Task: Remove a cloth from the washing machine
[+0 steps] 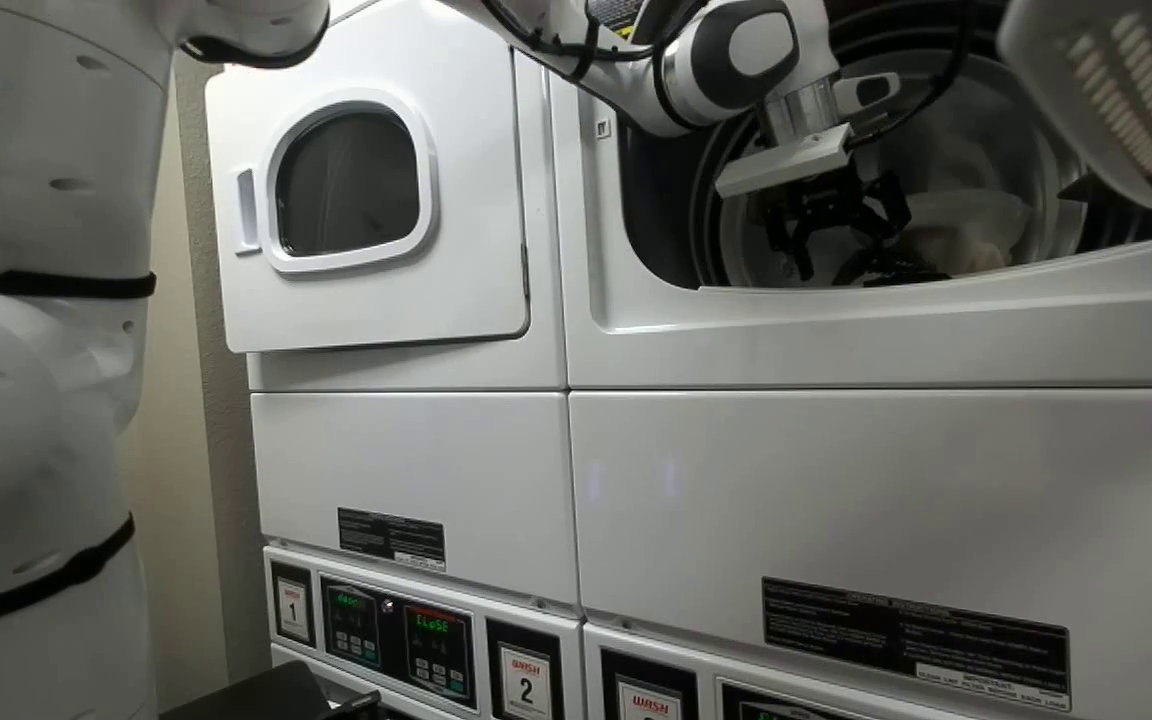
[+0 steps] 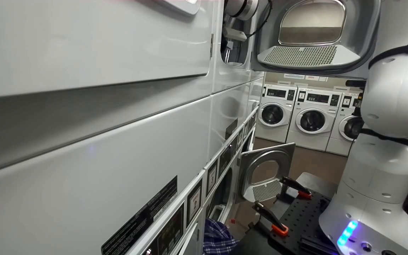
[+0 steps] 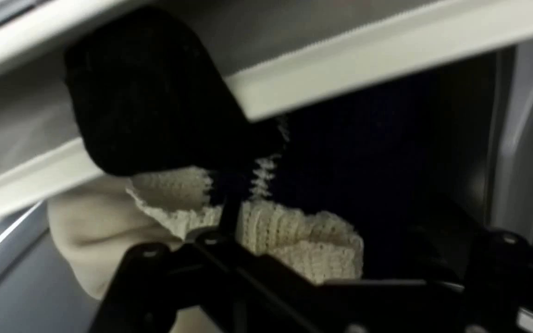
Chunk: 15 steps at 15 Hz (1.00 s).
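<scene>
The washing machine [image 1: 886, 340] stands with its round mouth uncovered, and the arm reaches into its dark drum. Inside, my gripper [image 1: 841, 240] hangs open, its two black fingers apart. The cloth [image 3: 312, 245] fills the middle of the wrist view: cream ribbed knit, a smooth beige part to the left and a dark navy part above. Its ribbed edge shows between and beyond my fingers; whether they touch it I cannot tell. In an exterior view a beige bit of the cloth [image 1: 981, 250] lies low in the drum, partly hidden by the mouth's lower lip.
The machine's open door [image 2: 317, 23] swings out beside the mouth. A pale drum ridge [image 3: 387, 60] crosses the wrist view near a black shape [image 3: 151, 101]. A neighbouring white unit [image 1: 466, 250] has its door closed. Lower down are another open door [image 2: 266, 170] and blue plaid fabric [image 2: 218, 237].
</scene>
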Each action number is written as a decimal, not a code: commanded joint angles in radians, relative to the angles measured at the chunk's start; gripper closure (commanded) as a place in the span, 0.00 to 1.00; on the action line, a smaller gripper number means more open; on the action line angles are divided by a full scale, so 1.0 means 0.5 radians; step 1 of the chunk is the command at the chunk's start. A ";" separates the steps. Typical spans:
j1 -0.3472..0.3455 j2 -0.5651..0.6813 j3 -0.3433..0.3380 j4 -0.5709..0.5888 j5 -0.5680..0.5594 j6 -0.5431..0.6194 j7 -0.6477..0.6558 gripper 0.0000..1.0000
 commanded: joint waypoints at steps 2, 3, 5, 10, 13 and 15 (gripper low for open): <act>-0.083 0.229 0.110 0.266 0.118 0.106 -0.098 0.00; -0.098 0.260 0.124 0.284 0.115 0.117 -0.101 0.00; -0.132 0.314 0.147 0.306 0.103 0.139 -0.108 0.00; -0.219 0.463 0.185 0.424 0.116 0.264 -0.081 0.00; -0.264 0.535 0.214 0.519 0.127 0.338 -0.064 0.00; -0.290 0.555 0.238 0.536 0.127 0.369 -0.076 0.18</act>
